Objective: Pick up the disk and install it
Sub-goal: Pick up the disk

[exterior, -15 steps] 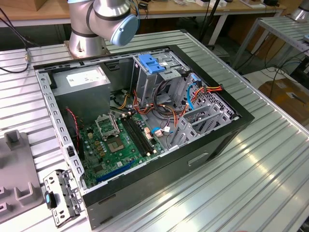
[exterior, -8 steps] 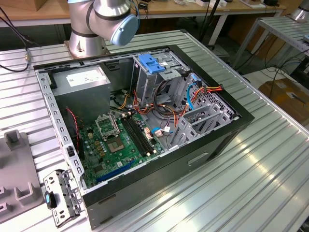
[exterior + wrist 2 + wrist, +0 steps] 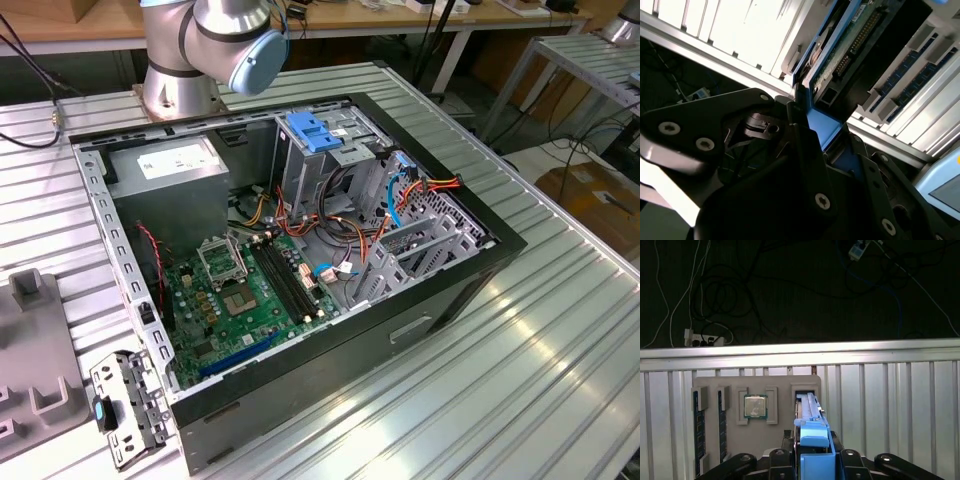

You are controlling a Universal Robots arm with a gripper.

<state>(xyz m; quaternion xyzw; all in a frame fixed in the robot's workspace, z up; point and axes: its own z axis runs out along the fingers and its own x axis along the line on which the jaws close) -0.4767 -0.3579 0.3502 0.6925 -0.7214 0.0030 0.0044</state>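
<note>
In both wrist views the disk point(image 3: 808, 407) stands on edge in a slot of a grey holder tray point(image 3: 782, 382). Its blue plastic rail point(image 3: 813, 440) lies between my black fingers. My gripper point(image 3: 813, 445) looks shut on that railed end. In the second wrist view the disk's point(image 3: 840, 55) green circuit-board side shows, with the blue rail point(image 3: 822, 125) pinched at my gripper point(image 3: 820, 131). The open computer case point(image 3: 470, 270) lies on the ribbed metal table in the exterior view, with its metal drive cage point(image 3: 330, 150) at the far side.
The holder tray also carries a processor chip point(image 3: 755, 406) and memory sticks point(image 3: 699, 432). Inside the case are a grey power-supply box point(image 3: 170, 165), a green motherboard point(image 3: 240, 290) and loose cables point(image 3: 400, 195). A metal bracket point(image 3: 125, 405) lies beside the case.
</note>
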